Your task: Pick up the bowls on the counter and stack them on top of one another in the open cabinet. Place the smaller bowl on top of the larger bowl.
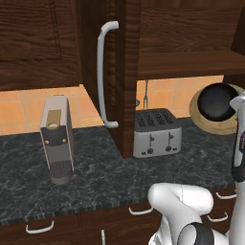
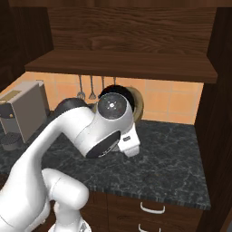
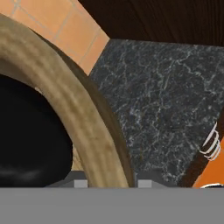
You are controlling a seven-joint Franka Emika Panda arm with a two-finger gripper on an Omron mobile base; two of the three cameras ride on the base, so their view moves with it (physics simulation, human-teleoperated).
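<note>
The larger bowl (image 1: 198,117), tan with a thick rim, is tilted up at the back right of the counter (image 1: 105,177), below the open cabinet's shelf (image 1: 186,62). The smaller bowl (image 1: 217,101), glossy black, sits within its rim. In the hand view the tan rim (image 3: 65,100) sweeps down between my two finger tips, and the black bowl (image 3: 30,140) lies on its inner side. My gripper (image 3: 112,184) is shut on that rim. In the right base view my arm hides most of both bowls; a strip of tan rim (image 2: 138,106) shows behind it.
A silver toaster (image 1: 157,132) stands left of the bowls, beside the open cabinet door with its pale bar handle (image 1: 102,72). A coffee machine (image 1: 57,139) is further left. Utensils (image 2: 90,86) hang on the tiled wall. A dark wood side wall (image 2: 217,113) bounds the counter on the right.
</note>
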